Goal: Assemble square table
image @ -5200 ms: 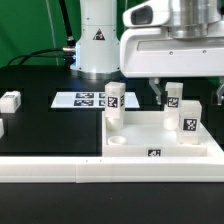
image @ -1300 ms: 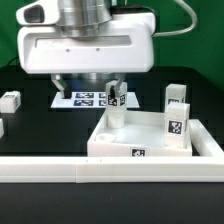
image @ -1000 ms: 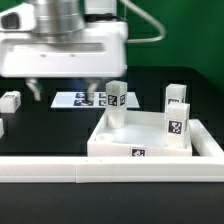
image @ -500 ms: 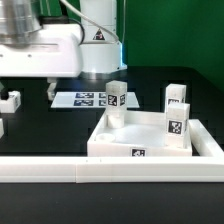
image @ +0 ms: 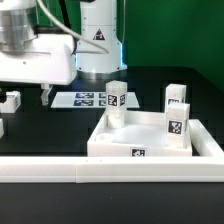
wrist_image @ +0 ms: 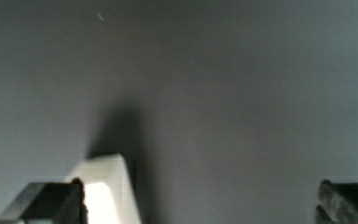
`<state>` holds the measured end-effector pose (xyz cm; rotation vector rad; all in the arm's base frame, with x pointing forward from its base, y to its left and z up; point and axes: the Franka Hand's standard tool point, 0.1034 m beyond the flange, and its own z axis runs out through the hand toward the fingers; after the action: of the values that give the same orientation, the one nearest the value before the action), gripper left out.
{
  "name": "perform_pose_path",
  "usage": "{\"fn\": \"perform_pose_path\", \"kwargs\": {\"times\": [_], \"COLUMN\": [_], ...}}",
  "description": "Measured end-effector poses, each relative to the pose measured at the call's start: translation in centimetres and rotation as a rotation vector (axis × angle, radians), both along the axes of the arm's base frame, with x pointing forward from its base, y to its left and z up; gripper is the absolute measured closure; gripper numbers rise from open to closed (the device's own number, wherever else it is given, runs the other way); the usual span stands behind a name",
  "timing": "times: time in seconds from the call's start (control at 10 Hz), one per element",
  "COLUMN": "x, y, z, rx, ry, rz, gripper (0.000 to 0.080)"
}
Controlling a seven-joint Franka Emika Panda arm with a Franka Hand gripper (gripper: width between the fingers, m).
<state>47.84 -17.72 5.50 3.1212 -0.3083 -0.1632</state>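
Note:
The white square tabletop (image: 150, 143) lies at the exterior view's right with three tagged leg blocks standing in it (image: 116, 98) (image: 177, 96) (image: 177, 127). A loose leg block (image: 10, 100) lies at the far left. My gripper (image: 22, 93) hangs open over that loose block, one finger (image: 45, 95) showing to its right. In the wrist view the block (wrist_image: 107, 186) sits between the wide-apart fingers (wrist_image: 350, 202), close to one of them. Nothing is held.
The marker board (image: 84, 99) lies behind the tabletop by the robot base (image: 97, 45). A long white border rail (image: 110, 171) runs along the front. Another white part (image: 1, 127) shows at the left edge.
My gripper has travelled from above the tabletop to the exterior view's left, ending over the loose leg block. The tabletop sits further left compared with the oldest frame.

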Motion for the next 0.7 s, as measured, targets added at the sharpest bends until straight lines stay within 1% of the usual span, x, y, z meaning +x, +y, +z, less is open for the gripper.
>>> {"fn": "perform_pose_path", "kwargs": {"times": [0.2, 0.3, 0.7], "x": [-0.9, -1.1, -1.0], "y": [-2.0, -2.7, -2.4], "z": [0.1, 0.2, 0.1], "rx": [0.001, 0.002, 0.005], "ry": [0.003, 0.003, 0.01], "rz": [0.051, 0.061, 0.056], "gripper": [0.015, 0.015, 0.015]}}
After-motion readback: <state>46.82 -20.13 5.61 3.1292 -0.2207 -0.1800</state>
